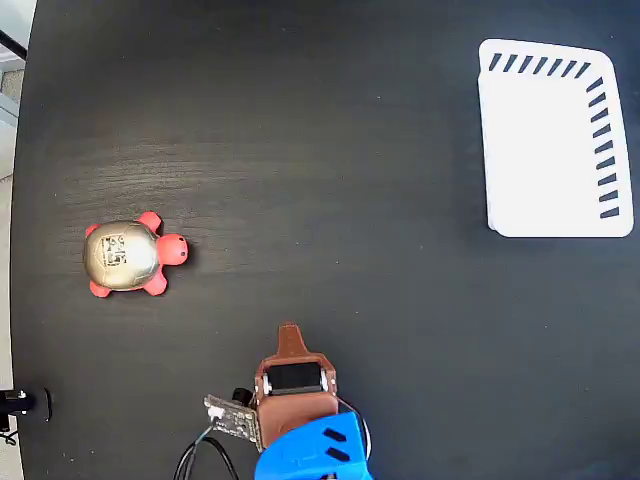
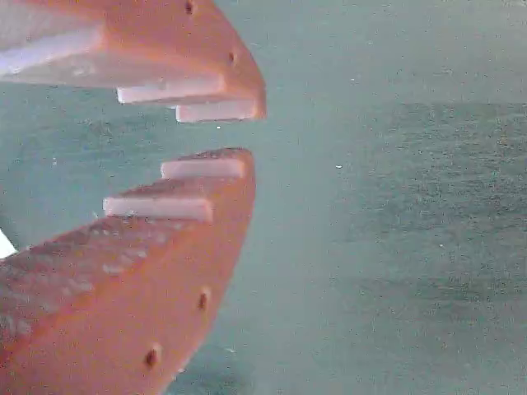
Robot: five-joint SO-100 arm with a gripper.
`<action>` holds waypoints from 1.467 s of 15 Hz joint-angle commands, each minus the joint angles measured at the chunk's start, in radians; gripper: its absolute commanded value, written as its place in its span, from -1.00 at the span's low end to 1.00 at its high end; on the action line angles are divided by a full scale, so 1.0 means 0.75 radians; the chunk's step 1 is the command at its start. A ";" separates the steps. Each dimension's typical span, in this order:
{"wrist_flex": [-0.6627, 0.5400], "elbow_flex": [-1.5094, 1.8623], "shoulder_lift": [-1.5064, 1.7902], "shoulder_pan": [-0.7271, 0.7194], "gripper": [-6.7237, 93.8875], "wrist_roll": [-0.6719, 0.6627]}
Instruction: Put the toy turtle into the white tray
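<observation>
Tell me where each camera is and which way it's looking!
Fixed view: it hangs above and looks straight down on the black table, with the toy turtle at left and the white tray at upper right; the arm with its claw enters from the bottom edge.
Wrist view: it rides on the arm, looking past the claw at bare tabletop; two orange fingers fill the left side, a small gap between their tips.
Shared: both show the claw and the table; the turtle and tray show only from above.

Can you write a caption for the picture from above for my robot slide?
Toy turtle waits at left, white tray sits empty at upper right, gripper rests at the bottom edge of the black table.
</observation>
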 commanded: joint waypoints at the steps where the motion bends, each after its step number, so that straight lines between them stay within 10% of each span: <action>1: 0.004 -0.006 0.008 -0.016 -0.86 0.018; 18: -0.004 -0.016 -0.041 -0.092 -0.86 -0.029; 22: -0.205 -0.225 -0.460 -0.125 -0.86 0.025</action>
